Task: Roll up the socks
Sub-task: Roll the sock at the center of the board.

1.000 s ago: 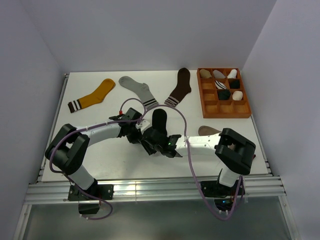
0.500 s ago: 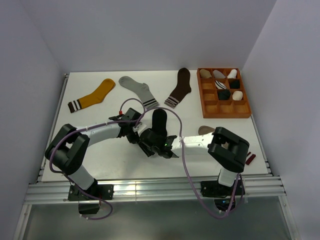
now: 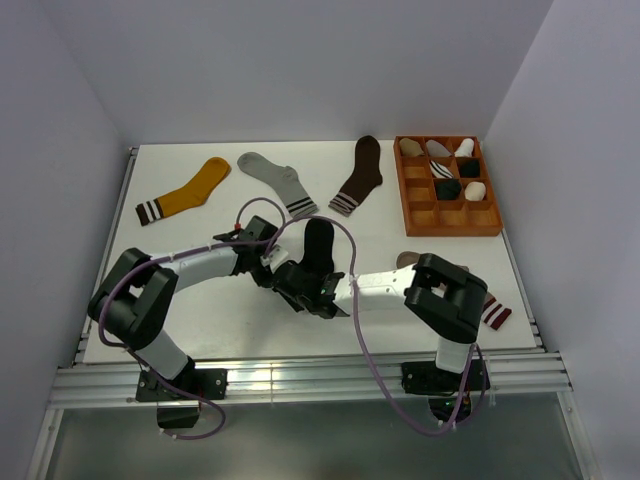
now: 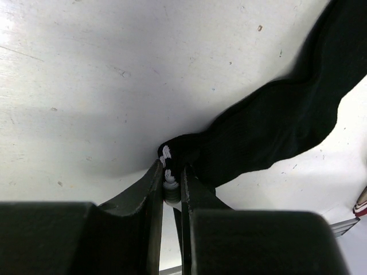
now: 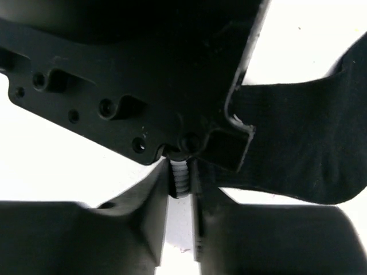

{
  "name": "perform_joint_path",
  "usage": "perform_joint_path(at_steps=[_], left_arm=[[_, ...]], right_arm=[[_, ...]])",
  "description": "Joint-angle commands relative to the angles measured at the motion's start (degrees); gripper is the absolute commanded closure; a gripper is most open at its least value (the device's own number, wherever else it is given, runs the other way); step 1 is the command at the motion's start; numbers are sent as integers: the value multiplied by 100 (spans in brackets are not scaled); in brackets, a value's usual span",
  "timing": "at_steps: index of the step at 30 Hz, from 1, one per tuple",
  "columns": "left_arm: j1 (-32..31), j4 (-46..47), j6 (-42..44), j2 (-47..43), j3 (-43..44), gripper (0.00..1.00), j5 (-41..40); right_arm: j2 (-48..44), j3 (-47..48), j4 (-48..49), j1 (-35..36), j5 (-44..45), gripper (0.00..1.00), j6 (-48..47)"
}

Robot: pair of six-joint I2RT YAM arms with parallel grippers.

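A black sock (image 3: 318, 243) with white cuff stripes lies mid-table, its cuff end bunched between both grippers. In the left wrist view my left gripper (image 4: 172, 182) is shut on the striped cuff (image 4: 167, 156), and the sock's leg (image 4: 275, 126) runs off to the upper right. In the right wrist view my right gripper (image 5: 182, 179) pinches the same white-ribbed cuff from the opposite side, right under the left gripper's body (image 5: 114, 69). From above the two grippers (image 3: 278, 268) (image 3: 300, 288) meet tip to tip. A taupe sock (image 3: 404, 260) is mostly hidden by the right arm; its maroon-and-white cuff (image 3: 494, 314) shows.
Along the back lie a mustard-yellow sock (image 3: 186, 192), a light grey sock (image 3: 276, 181) and a dark brown sock (image 3: 360, 176). A wooden compartment tray (image 3: 452, 230) with several rolled socks stands at the back right. Purple cables loop over both arms.
My right gripper's jaws have narrowed onto the cuff. The right arm's elbow has swung left, uncovering the taupe sock's cuff. The left gripper has held its grip.
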Motion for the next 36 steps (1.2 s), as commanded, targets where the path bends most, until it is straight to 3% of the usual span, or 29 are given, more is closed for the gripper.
perform_joint_path(at_steps=[1, 2, 3, 7, 8, 15, 22, 26, 33, 36], left_arm=[[-213, -249, 38, 70, -225, 100, -94], [-213, -241, 3, 35, -234, 99, -111], [-213, -232, -23, 0, -260, 99, -111], [-204, -144, -137, -342, -383, 89, -216], [-204, -153, -146, -395, -392, 82, -251], [-143, -258, -261, -852, -471, 56, -620], [-28, -83, -550, -1414, -708, 38, -936], [42, 23, -586, -1705, -840, 28, -1113], [33, 594, -656, -2223, -1341, 30, -920], [-19, 673, -682, -2198, -1429, 31, -841]], right_arm=[[519, 143, -292, 38, 100, 79, -3], [571, 125, -361, 29, 152, 93, 49], [589, 116, -397, 20, 126, 99, 67], [353, -121, -380, -103, -592, 100, 120], [282, -165, -362, -251, -795, 100, 146], [-35, -429, -266, -1059, -2982, 100, 138], [202, -288, -266, -1657, -4302, 100, 322], [465, -279, 6, -2115, -5679, 100, 647], [1141, -498, 1253, -2783, -7395, 100, 1998], [1344, -587, 1668, -2924, -7520, 100, 2317]])
